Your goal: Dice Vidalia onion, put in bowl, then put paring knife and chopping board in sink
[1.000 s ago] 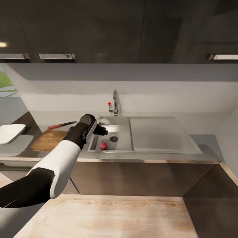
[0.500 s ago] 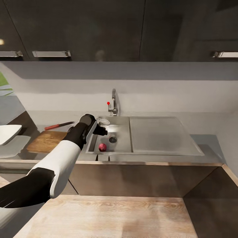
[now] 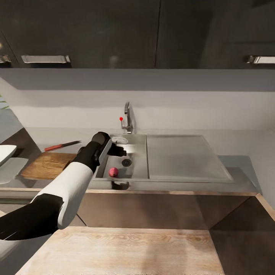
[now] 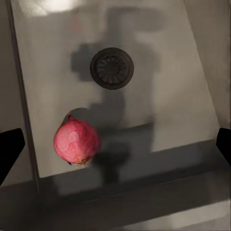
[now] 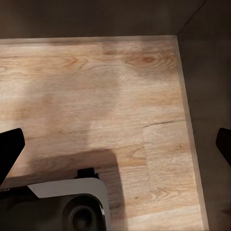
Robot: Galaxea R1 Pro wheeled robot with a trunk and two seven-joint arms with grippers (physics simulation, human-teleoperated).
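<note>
The pinkish-red Vidalia onion (image 3: 113,172) (image 4: 77,142) lies on the floor of the grey steel sink (image 3: 139,147), at its front edge and near the round drain (image 4: 111,68). My left gripper (image 3: 118,147) (image 4: 115,149) hangs open above the basin, with the onion below and apart from its fingers. The brown chopping board (image 3: 47,165) rests on the countertop (image 3: 237,161) left of the sink, and the red-handled paring knife (image 3: 61,145) lies just behind it. A corner of the white bowl (image 3: 4,152) shows at the left edge. My right gripper (image 5: 115,147) is open over the wooden floor.
A chrome tap (image 3: 128,117) with a red knob stands behind the basin, and the flat drainboard (image 3: 183,156) stretches to the right. Dark wall cabinets (image 3: 114,34) hang above the counter. The cabinet front sits below the counter edge.
The head view has swung, so the sink, board and bowl sit further left in the picture. My left gripper now reaches further in over the basin. The onion has stayed in place.
</note>
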